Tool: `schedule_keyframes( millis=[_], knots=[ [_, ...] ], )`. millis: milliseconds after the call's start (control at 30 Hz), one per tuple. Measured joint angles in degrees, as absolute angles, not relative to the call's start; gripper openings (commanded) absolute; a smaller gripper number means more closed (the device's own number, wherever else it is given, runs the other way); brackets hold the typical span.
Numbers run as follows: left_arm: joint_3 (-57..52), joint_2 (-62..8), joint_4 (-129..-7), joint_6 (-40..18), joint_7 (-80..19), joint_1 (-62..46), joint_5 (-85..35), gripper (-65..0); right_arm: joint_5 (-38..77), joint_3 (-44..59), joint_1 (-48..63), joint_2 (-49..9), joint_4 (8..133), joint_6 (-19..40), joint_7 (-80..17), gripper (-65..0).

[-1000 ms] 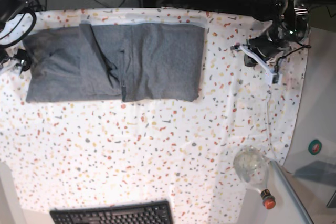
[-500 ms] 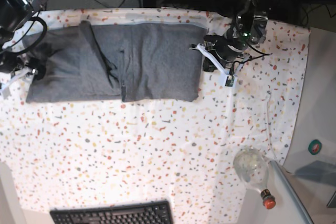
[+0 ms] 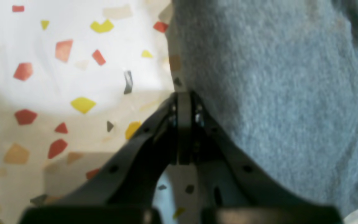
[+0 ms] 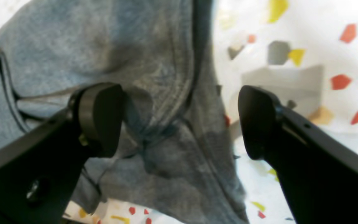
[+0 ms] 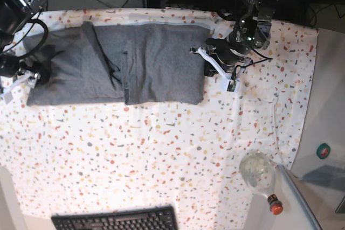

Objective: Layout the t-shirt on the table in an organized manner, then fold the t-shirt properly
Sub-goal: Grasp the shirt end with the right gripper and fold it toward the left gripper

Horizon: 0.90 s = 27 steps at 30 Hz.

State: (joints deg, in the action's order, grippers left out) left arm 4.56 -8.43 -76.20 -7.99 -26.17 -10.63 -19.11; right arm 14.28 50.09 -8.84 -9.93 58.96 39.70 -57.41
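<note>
- The worktop (image 5: pixel 161 154) is carrying the t-shirt (image 5: pixel 145 63) along its far edge, already folded lengthwise into a long band; judging by this, the crosswise folds are remaining.
- The right end effector (image 4: pixel 179 121) is straddling the band's end hem, jaws wide apart.
- The left end effector (image 3: pixel 183 102) is resting fully closed at the opposite end's edge, gripping nothing.

One t-shirt (image 5: pixel 116 63), dark grey, lies at the far side of the one speckled tabletop (image 5: pixel 161 154). Two grippers are in view: the left gripper (image 5: pixel 206 62) at the garment's right edge and the right gripper (image 5: pixel 24 76) at its left edge. One clear bottle (image 5: pixel 259 173) with an orange cap lies near the right. One black keyboard (image 5: pixel 116 220) sits at the near edge.
</note>
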Motion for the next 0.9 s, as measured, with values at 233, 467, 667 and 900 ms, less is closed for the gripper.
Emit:
schedule_keyframes(
  millis=[233,467,667,900],
  knots=[
    [4.71,-7.49,-76.09,-7.55,-25.74,-10.63,-18.61,-65.0,15.57,50.06,-8.60,-8.08,59.64,39.66,-58.17,-11.3],
    [8.36,-7.05,-75.92,-6.87,-25.04,-9.78,-17.96,-65.0,15.44,49.98,-8.51,-7.81,59.70,39.68,-59.05,-23.0],
    [10.70,-6.68,-75.53,-6.98,-25.30,-9.04,-18.31,-65.0,14.41,49.95,-8.80,-8.12,58.89,39.72,-58.13,-47.9],
    [11.09,-4.91,-75.18,-7.14,-27.59,-7.31,-17.82,-65.0,13.78,49.50,-10.22,-10.35,60.75,39.86,-61.60,-65.0]
  ],
)
